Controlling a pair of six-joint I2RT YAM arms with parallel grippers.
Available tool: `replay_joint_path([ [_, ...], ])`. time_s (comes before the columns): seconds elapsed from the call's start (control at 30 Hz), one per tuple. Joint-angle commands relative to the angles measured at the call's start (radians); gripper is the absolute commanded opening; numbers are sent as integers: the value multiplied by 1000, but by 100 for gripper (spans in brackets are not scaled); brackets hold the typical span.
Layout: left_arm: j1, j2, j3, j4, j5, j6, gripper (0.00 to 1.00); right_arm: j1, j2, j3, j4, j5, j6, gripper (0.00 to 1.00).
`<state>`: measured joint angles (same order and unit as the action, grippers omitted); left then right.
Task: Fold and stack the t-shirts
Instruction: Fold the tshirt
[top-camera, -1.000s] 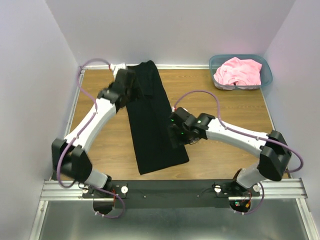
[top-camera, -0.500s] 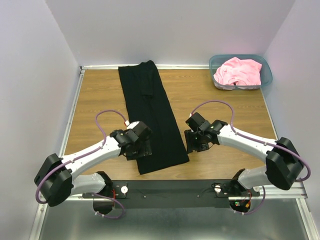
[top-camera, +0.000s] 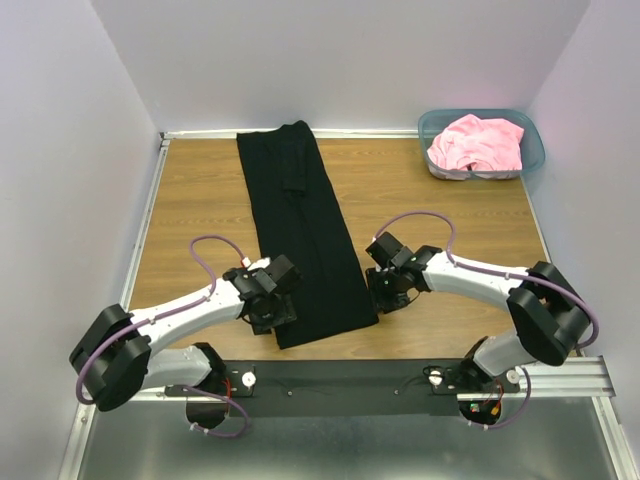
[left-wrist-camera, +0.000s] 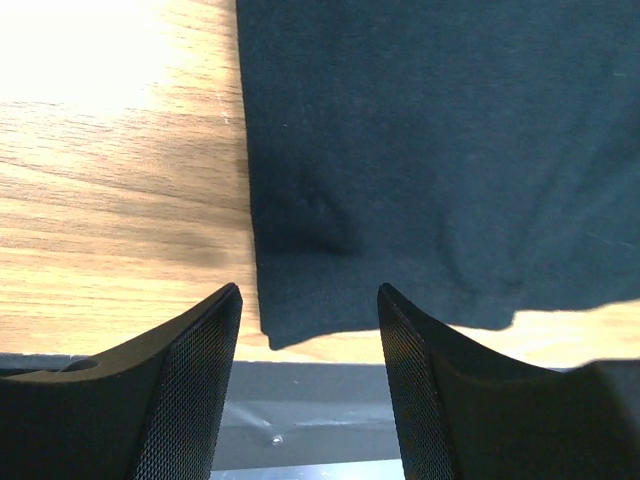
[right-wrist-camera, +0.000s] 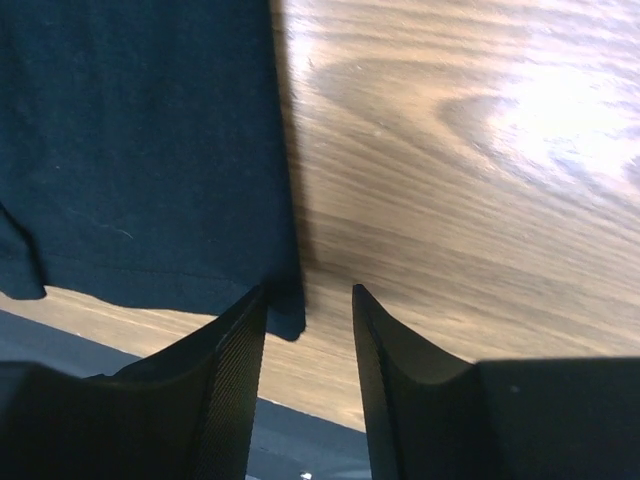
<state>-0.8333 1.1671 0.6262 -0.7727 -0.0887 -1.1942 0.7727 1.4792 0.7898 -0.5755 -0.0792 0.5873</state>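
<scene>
The black t-shirt lies as a long folded strip running from the back wall toward the near edge of the table. My left gripper hovers low at the strip's near left corner. It is open, and the black t-shirt's corner shows between its fingers. My right gripper is at the near right corner, also open. There the black t-shirt's corner tip sits just inside the left finger. The pink t-shirt is bunched in the bin.
The teal plastic bin stands in the back right corner. Pale walls close in the table on the left, back and right. A black mounting rail runs along the near edge, also seen as a dark strip below the table.
The left arm swung from the shirt's far end back to its near left corner. The right gripper shifted slightly toward the near right corner. Both pairs of jaws narrowed.
</scene>
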Motion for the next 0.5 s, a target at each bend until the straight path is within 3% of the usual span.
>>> replay_joint_path([
  [0.0,-3,31,21,-20,6,-13,65,-4,24,-8,52,-39,0,47],
  [0.27,-3,74,27,-10,30,7,65,-4,50,-20,65,-93,-20,45],
  [0.37,-3,94,29,-8,32,10,65,-4,66,-23,65,-111,-24,35],
  [0.4,-3,95,29,-7,33,11,65,-4,66,-26,63,-110,-24,24],
  [0.47,-3,106,29,-5,35,10,65,-3,59,-31,63,-99,-17,14],
])
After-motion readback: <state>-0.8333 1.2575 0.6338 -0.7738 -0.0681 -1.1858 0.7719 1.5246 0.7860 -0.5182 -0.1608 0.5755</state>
